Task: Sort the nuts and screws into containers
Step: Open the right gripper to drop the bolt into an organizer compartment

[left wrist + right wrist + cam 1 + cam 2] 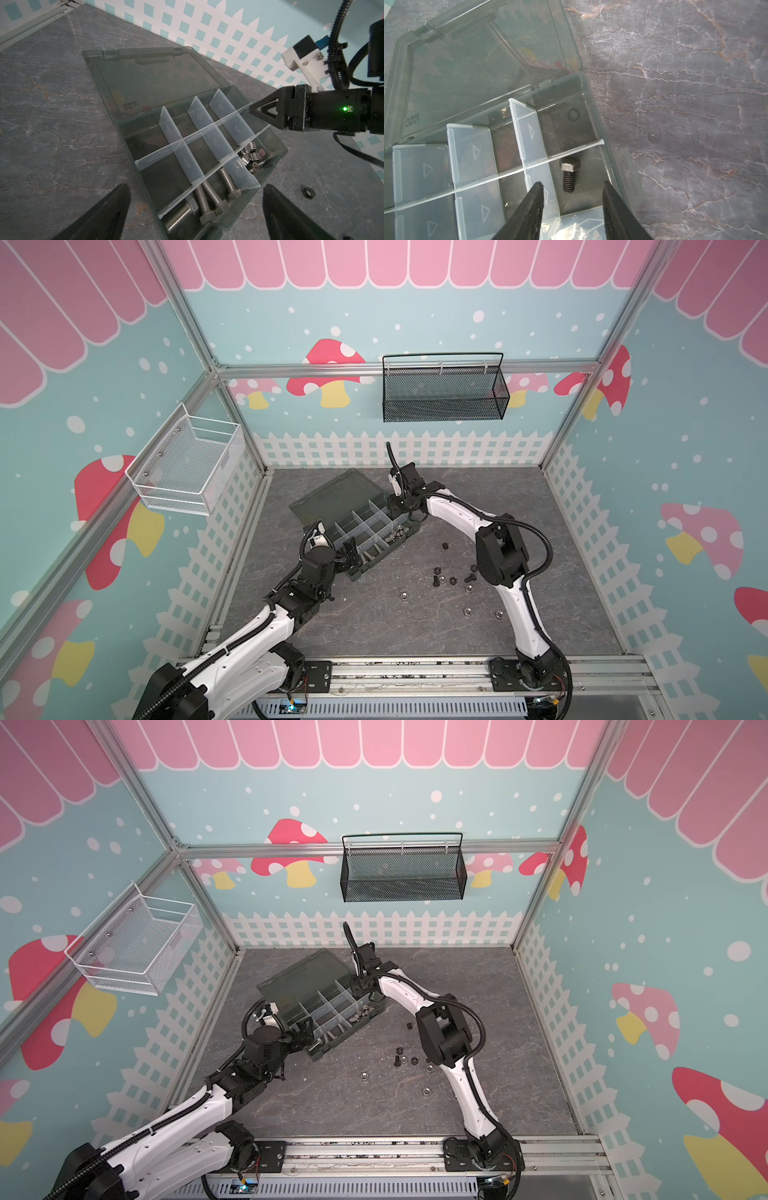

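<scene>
1. Black screw lies in an end compartment of the box.
2. Right gripper hovers over it, jaws partly apart, gripping nothing.
3. Left gripper hangs spread wide and empty over silver screws.
4. Loose nuts dot the table, well apart from the box.

Grey marbled table, open box lying just off centre toward eleven o'clock, black nuts and screws scattered at its four o'clock, silver nuts strewn toward five.
</scene>
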Action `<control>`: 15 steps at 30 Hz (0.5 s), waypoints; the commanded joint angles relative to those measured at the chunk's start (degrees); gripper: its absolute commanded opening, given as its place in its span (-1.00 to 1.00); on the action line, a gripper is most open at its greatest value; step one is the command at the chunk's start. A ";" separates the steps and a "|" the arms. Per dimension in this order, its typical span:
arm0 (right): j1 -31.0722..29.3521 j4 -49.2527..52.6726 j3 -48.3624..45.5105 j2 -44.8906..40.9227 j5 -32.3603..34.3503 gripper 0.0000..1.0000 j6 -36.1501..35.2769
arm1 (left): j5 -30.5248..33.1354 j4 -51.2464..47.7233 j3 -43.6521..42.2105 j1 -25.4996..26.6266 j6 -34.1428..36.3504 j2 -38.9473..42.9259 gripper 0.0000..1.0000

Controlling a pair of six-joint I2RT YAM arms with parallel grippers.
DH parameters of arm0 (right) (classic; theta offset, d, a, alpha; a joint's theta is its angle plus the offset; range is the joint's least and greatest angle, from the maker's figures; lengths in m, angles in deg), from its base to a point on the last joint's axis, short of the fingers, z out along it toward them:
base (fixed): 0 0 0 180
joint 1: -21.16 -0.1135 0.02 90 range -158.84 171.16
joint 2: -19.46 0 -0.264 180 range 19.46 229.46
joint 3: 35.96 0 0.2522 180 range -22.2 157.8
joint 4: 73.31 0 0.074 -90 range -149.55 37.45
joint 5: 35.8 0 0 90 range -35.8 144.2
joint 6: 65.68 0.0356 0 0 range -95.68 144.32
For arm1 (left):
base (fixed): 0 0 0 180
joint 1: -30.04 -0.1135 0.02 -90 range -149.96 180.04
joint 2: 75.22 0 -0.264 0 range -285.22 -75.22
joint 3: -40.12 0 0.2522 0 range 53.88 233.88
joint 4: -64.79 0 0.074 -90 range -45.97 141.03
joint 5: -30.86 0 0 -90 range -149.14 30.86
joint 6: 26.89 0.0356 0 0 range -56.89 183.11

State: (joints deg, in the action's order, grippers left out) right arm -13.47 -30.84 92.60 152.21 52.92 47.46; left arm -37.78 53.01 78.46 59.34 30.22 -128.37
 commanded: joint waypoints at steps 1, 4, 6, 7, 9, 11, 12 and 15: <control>-0.50 2.56 1.60 -2.42 3.18 0.00 -0.53 | -0.10 -0.05 1.61 -0.30 -1.48 0.21 1.00; -0.47 3.89 -0.17 -5.64 6.36 0.36 0.02 | 0.08 -0.22 1.61 -0.37 -1.48 0.50 1.00; -0.47 3.90 -3.36 -8.85 8.66 0.37 0.56 | 0.16 -0.22 1.52 -0.39 -1.48 0.54 1.00; -0.39 4.10 -5.46 -10.61 9.85 0.38 1.09 | 0.21 -0.13 1.53 -0.40 -1.57 0.51 0.99; 0.03 4.51 -9.75 -14.22 11.87 0.40 2.35 | 0.12 0.13 1.52 -0.39 -1.57 0.41 0.99; 0.67 4.78 -14.96 -18.15 13.10 0.46 4.16 | -0.01 0.30 1.53 -0.46 -1.57 0.16 1.00; 1.14 4.78 -17.89 -20.49 13.51 0.47 4.91 | -0.07 0.42 1.57 -0.38 -1.57 0.10 0.99; 3.41 4.69 -26.89 -27.58 14.08 0.48 7.75 | -0.56 0.63 1.71 -0.38 -1.54 -0.29 1.00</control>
State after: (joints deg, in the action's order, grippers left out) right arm -12.16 -27.91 71.27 128.74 64.03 51.70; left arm -37.91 53.03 78.46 59.30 30.05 -128.37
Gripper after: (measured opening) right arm 0.740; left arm 0.991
